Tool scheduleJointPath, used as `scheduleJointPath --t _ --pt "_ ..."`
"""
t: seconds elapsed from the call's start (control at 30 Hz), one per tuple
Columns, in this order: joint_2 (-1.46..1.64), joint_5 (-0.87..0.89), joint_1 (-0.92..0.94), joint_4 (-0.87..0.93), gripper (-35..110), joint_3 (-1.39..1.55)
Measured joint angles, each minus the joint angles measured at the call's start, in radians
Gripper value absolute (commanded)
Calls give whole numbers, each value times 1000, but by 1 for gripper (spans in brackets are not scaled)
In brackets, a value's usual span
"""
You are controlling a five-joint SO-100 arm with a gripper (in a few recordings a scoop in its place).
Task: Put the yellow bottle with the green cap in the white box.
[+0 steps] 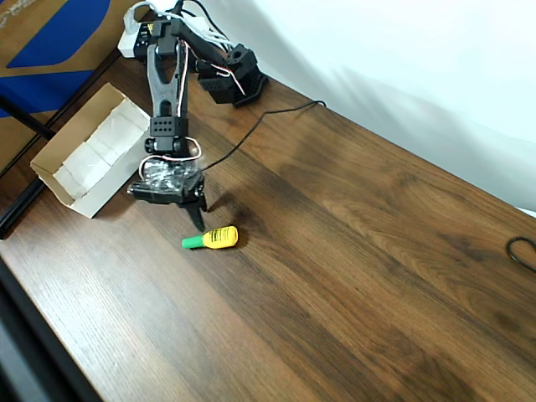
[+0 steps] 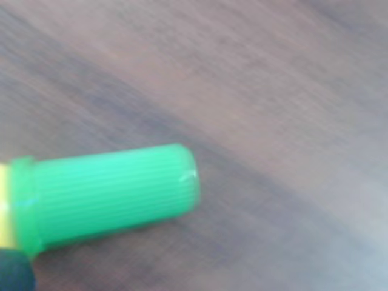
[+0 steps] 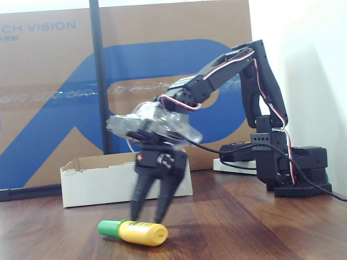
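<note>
The yellow bottle with the green cap lies on its side on the brown wooden table, cap pointing left in the overhead view. My gripper hangs just above and behind it, fingers pointing down. In the fixed view the gripper stands open, its two black fingers spread, their tips just above the bottle and holding nothing. The wrist view is blurred and shows the ribbed green cap close up with a sliver of yellow at the left edge. The white box sits to the left, beside the arm.
The arm's black base stands at the table's back edge, and a thin black cable runs from it across the wood. A large brown and blue cardboard sheet stands behind the box. Another cable loop lies at the right edge.
</note>
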Motion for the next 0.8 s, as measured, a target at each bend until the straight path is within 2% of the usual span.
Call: scheduleJointPath --t 0.43,0.8 --pt "-2 -20 15 0 33 0" --pt "6 11 -25 163 32 -2"
